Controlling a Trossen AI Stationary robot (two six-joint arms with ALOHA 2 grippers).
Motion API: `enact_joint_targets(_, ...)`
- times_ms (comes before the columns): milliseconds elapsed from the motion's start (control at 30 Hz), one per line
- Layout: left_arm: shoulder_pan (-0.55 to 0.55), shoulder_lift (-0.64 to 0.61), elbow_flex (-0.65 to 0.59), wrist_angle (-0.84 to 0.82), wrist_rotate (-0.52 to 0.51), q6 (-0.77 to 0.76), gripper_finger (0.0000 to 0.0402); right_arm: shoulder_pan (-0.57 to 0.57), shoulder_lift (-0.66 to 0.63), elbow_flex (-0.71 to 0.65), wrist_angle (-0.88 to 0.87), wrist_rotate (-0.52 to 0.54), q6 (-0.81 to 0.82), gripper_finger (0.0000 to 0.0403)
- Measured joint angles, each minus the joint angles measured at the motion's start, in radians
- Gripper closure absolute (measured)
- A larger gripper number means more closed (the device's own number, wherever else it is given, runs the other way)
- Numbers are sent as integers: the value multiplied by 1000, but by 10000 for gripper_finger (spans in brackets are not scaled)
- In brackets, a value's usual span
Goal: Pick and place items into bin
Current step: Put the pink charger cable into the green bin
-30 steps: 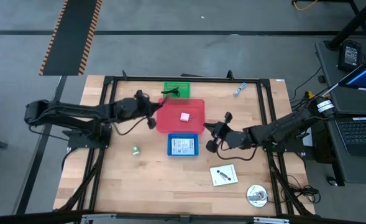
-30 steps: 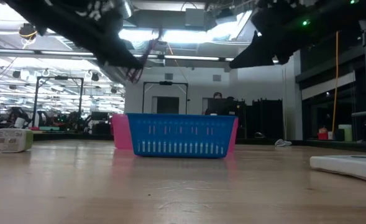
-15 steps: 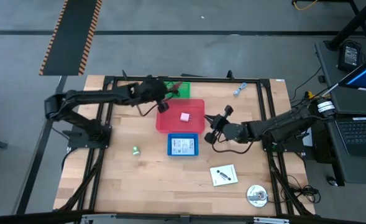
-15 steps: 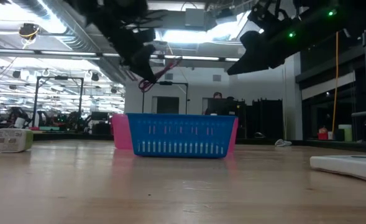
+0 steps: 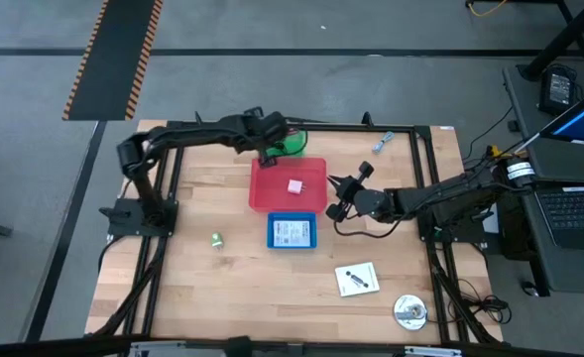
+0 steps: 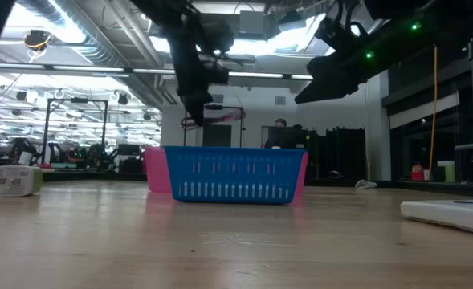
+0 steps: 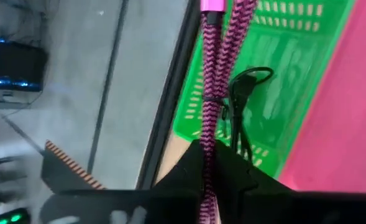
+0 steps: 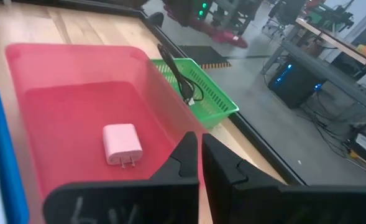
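Since a second ago, your left gripper (image 5: 269,151) has swung from the red bin's left edge up to the back of the table, and it now hangs over the green bin (image 5: 292,144). Its fingers are pinched tight on the pink-and-black cord loop (image 7: 214,99), whose braided strands dangle above the green basket and the black cable (image 7: 248,93) lying in it. Just beside sits the red bin (image 5: 311,169), holding the pink cube (image 5: 294,185). Your right gripper (image 5: 342,196) hovers at that bin's right edge with its fingers nearly together, holding nothing. In front of the red bin lies the blue bin (image 5: 292,233) with a printed card inside.
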Motion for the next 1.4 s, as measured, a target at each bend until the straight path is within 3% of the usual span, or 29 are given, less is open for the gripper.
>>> enact_joint_targets(133, 8, 80, 50, -22, -24, 106, 395, -11, 0, 0, -22, 0, 2, 398)
enact_joint_targets(400, 7, 149, 63, -6, -202, 419, 395, -12, 0, 0, -28, 0, 3, 398)
enact_joint_targets(800, 9, 159, 63, 126, -121, 583, 395, -12, 0, 0, -76, 0, 8, 398)
enact_joint_targets(1167, 43, 176, 63, 92, -39, 566, 395, -12, 0, 0, -76, 0, 10, 398)
enact_joint_targets(1400, 47, 231, 62, 86, -71, 578, 395, -12, 0, 0, -75, 0, 8, 398)
